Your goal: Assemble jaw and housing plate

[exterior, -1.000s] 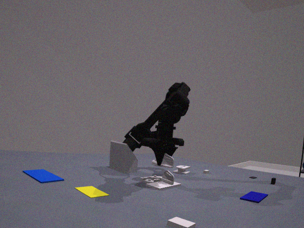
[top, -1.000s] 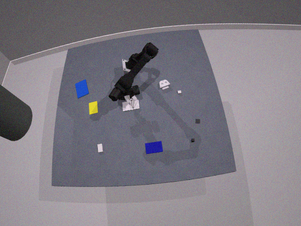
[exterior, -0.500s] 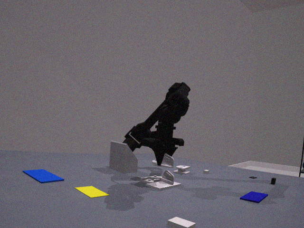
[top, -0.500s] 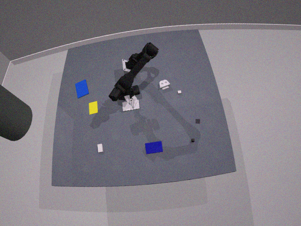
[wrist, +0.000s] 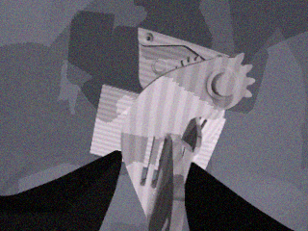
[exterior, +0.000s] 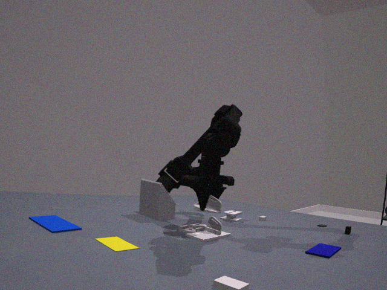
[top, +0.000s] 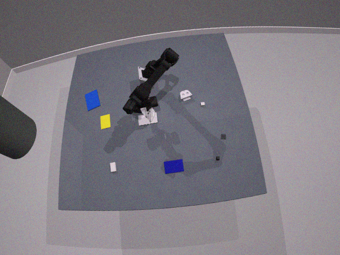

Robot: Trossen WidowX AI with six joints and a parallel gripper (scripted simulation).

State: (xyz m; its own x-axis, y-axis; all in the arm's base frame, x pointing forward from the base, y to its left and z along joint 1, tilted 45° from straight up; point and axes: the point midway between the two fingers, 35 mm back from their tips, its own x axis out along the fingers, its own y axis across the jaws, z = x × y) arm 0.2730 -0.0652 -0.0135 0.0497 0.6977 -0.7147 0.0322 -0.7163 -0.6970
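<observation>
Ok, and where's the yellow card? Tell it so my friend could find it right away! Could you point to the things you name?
Look on the big blue-grey mat [top: 192,186] [exterior: 78,268] for the black robot arm [top: 153,79] [exterior: 199,146]. Near it lie two flat cards, close together: a bright blue one [top: 92,100] [exterior: 55,223] and the yellow card [top: 105,121] [exterior: 117,243]. Yours is the smaller of those two, and the only yellow thing there.
</observation>
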